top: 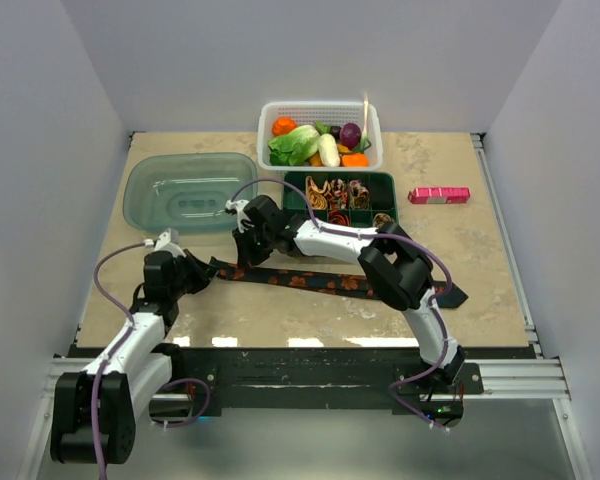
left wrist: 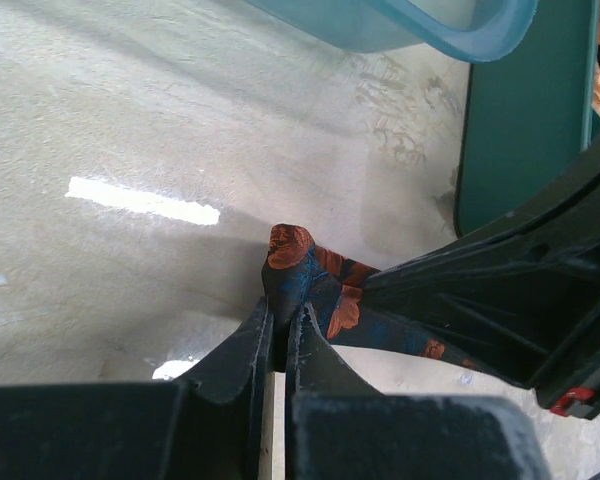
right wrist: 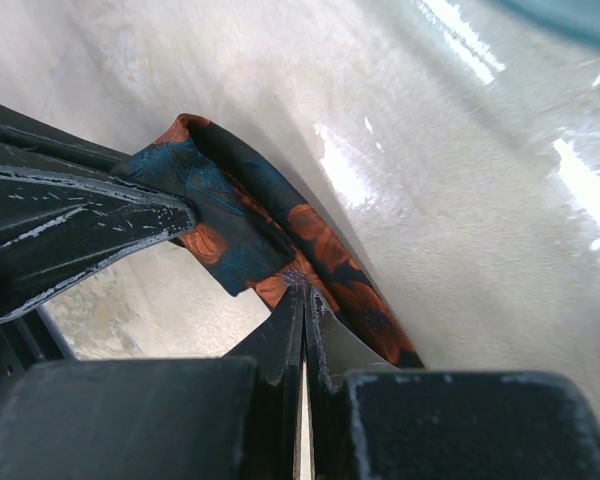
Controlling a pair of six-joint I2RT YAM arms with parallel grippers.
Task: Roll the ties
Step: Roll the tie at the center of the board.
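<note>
A long black tie with orange-red spots (top: 310,280) lies across the table's near middle, and its right end reaches past the right arm's elbow. My left gripper (top: 208,268) is shut on the tie's left tip; in the left wrist view its jaws (left wrist: 280,318) pinch the bunched fabric (left wrist: 305,270). My right gripper (top: 242,244) is shut on the same end just beside it, and its closed jaws (right wrist: 305,292) hold a fold of the tie (right wrist: 325,240). Small rolled ties (top: 330,192) in tan, brown and orange sit in a green tray.
The green divided tray (top: 291,180) stands behind the grippers. A clear teal tub (top: 190,190) is at the back left. A white basket (top: 320,105) of vegetables sits at the back. A pink box (top: 439,195) lies at the right.
</note>
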